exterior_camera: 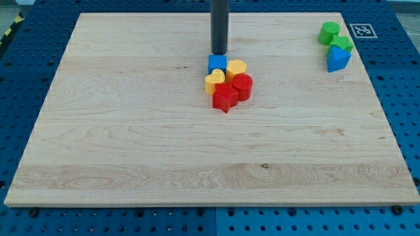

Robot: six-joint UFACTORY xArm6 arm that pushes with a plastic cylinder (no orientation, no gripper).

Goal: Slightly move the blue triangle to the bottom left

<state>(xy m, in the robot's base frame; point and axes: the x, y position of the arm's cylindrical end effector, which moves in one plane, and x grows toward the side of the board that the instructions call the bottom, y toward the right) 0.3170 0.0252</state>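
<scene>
Nearest the camera sits the red star [225,98] in the central cluster, my tip [219,52] just above its blue cube [217,63], jawless, while the blue triangle [338,59] lies far toward the view's right, beside the green blocks [335,37].

A pale wooden board [131,144] lies on a blue perforated table [400,98].

Blue cube [217,63], yellow heart, yellow hexagon, red blocks [242,86] clustered mid-board [131,131]; green blocks [329,31] top right.
</scene>
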